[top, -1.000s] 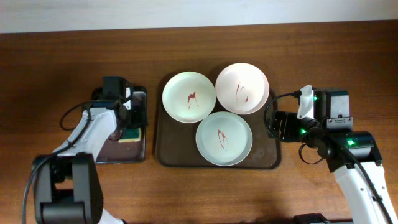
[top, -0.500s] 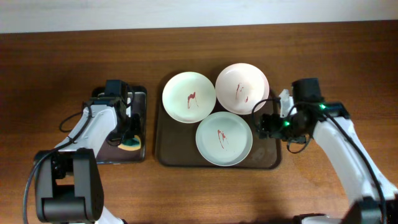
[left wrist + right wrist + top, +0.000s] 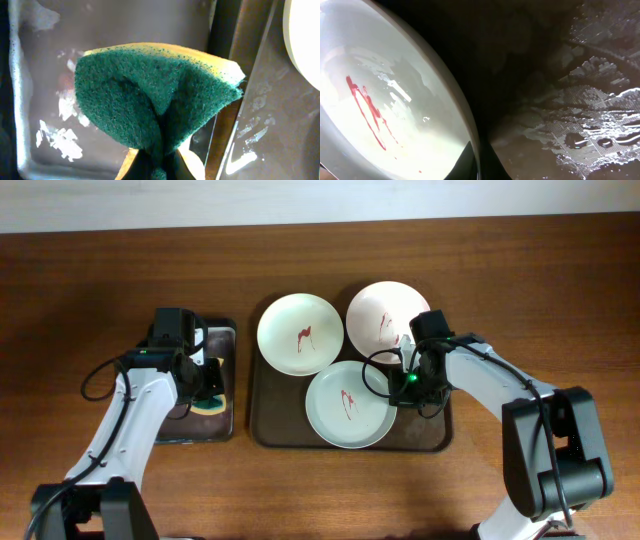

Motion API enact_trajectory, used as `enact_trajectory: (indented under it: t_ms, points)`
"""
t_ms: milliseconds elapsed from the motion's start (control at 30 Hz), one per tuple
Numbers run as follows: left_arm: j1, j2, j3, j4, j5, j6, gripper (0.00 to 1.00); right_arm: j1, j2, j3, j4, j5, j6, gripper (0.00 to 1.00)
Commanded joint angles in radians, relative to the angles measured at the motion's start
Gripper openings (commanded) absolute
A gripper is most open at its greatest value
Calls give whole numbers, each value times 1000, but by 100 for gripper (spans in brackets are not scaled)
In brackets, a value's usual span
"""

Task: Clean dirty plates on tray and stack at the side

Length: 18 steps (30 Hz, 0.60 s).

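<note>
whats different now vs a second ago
The right gripper swung in from beside the brown tray and closed on the right rim of the front plate, which slid slightly left. The left gripper has just pinched the sponge over the black tray, shifted only a little. The rear-left plate and rear-right plate are about where they were, smears unwiped.

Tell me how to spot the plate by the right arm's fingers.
Find the big brown tray mid-table, holding three smeared white plates. Yours is the front plate, faintly greenish, while the other two sit side by side behind it.
</note>
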Motion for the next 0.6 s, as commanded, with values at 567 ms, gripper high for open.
enact_trajectory:
  t_ms: [567]
  points:
    - [-1, -178, 19, 425, -208, 89, 0, 10, 14, 2, 10, 2, 18, 4]
